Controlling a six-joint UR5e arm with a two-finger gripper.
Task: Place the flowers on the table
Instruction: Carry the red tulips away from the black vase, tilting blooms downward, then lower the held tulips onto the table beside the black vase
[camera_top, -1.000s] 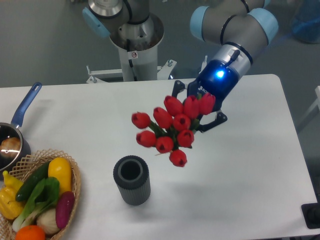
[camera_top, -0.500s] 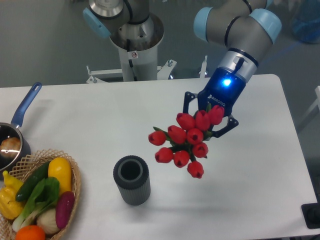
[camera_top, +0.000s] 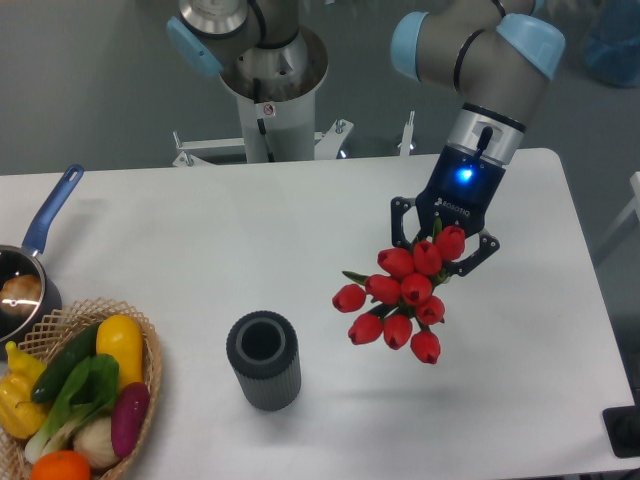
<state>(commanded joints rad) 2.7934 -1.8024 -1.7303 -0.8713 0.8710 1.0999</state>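
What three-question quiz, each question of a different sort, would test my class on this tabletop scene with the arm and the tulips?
1. True or false: the flowers are standing in the vase.
2. Multiple choice: what sits at the table's front-left corner? A) a wicker basket of vegetables B) a stack of plates C) a toolbox
3. Short answer: what is the end effector holding?

Key
1. False. The vase is empty, and the flowers are held to its right.
2. A. The basket holds vegetables; a blue-handled pan lies behind it.
3. The flowers, a bunch of red tulips.
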